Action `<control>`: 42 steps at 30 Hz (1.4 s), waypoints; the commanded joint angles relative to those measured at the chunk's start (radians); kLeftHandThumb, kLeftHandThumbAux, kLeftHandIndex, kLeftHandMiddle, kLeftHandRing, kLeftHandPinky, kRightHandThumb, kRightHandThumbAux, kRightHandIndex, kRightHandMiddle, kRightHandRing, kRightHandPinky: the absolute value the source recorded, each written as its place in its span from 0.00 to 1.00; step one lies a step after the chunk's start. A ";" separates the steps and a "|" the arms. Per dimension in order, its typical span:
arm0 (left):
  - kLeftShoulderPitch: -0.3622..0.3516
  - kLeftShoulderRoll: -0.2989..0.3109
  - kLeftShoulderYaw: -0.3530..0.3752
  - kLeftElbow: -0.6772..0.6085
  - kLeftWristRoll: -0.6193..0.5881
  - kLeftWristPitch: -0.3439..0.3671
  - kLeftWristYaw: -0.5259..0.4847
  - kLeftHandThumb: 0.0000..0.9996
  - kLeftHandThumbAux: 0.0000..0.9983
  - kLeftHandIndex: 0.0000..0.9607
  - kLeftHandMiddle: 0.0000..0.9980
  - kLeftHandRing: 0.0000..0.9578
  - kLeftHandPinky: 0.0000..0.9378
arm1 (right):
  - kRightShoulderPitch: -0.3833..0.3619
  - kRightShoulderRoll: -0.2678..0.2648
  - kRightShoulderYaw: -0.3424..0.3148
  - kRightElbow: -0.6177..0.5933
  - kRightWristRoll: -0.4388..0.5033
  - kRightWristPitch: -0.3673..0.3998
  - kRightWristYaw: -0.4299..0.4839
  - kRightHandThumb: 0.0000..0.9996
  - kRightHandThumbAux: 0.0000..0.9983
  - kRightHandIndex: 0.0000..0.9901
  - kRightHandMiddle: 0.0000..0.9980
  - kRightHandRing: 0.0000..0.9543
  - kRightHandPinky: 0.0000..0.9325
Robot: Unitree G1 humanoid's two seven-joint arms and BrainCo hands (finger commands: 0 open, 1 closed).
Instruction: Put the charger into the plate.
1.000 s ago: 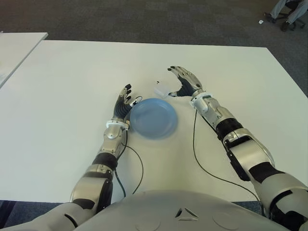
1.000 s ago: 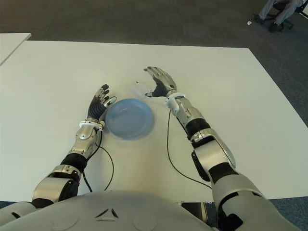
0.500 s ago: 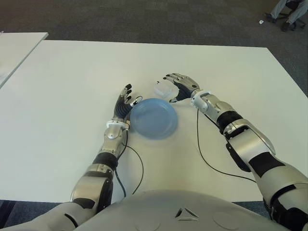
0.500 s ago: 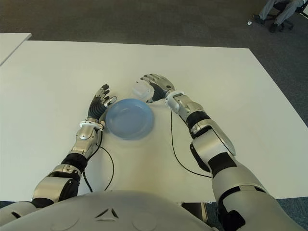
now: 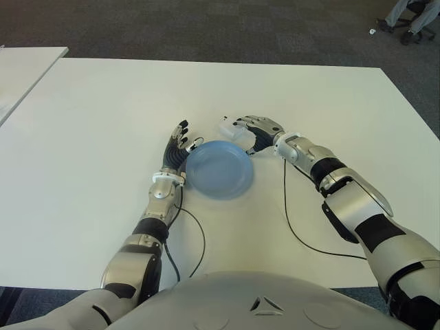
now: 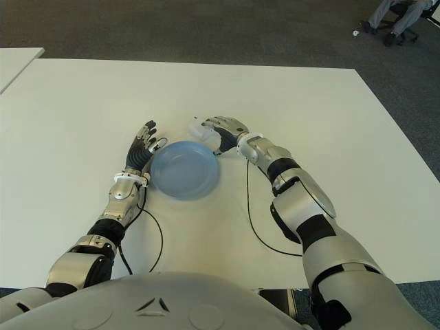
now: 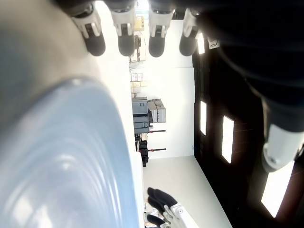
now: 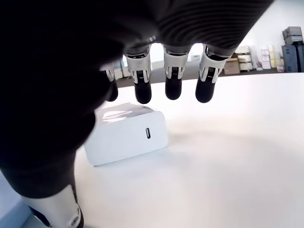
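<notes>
- Now my right hand [image 5: 253, 130] arches over the charger [image 8: 127, 134], fingers uncurled, nothing held; charger on table [image 5: 103, 103], just beyond the plate [image 5: 218, 169]
- I should close squarely, then lift over the rim
- Left hand [image 5: 180, 146] beside plate's left, fingers relaxed

Looking down from the head onto the surface [image 5: 103, 110], both eyes sharing the plate [image 5: 218, 169]. Wrist-mounted, close behind each robot hand's fingers [image 8: 173, 76].
</notes>
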 commanded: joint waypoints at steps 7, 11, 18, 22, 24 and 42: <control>0.043 -0.020 0.001 0.031 -0.007 0.049 -0.008 0.00 0.55 0.00 0.02 0.00 0.00 | -0.030 -0.028 0.148 0.031 -0.139 -0.001 -0.053 0.22 0.92 0.00 0.07 0.10 0.21; 0.044 -0.020 0.001 0.031 -0.008 0.046 -0.009 0.00 0.55 0.00 0.02 0.00 0.00 | -0.036 -0.031 0.171 0.035 -0.147 -0.003 -0.052 0.37 0.92 0.00 0.12 0.16 0.26; 0.047 -0.020 0.002 0.025 -0.010 0.048 -0.010 0.00 0.55 0.00 0.02 0.01 0.00 | -0.032 -0.039 0.188 0.041 -0.143 -0.008 -0.060 0.46 0.93 0.00 0.17 0.21 0.28; 0.046 -0.019 0.001 0.026 -0.007 0.049 -0.009 0.00 0.55 0.00 0.02 0.01 0.01 | -0.029 -0.041 0.196 0.043 -0.142 -0.008 -0.073 0.49 0.92 0.00 0.17 0.22 0.28; 0.047 -0.018 -0.001 0.024 -0.005 0.049 -0.008 0.00 0.54 0.01 0.02 0.01 0.01 | -0.026 -0.042 0.195 0.044 -0.137 -0.007 -0.074 0.52 0.92 0.00 0.19 0.24 0.30; 0.053 -0.015 -0.004 0.009 -0.005 0.068 -0.012 0.00 0.55 0.01 0.02 0.01 0.00 | -0.026 -0.061 0.182 0.048 -0.114 -0.019 -0.012 0.75 0.83 0.00 0.36 0.39 0.40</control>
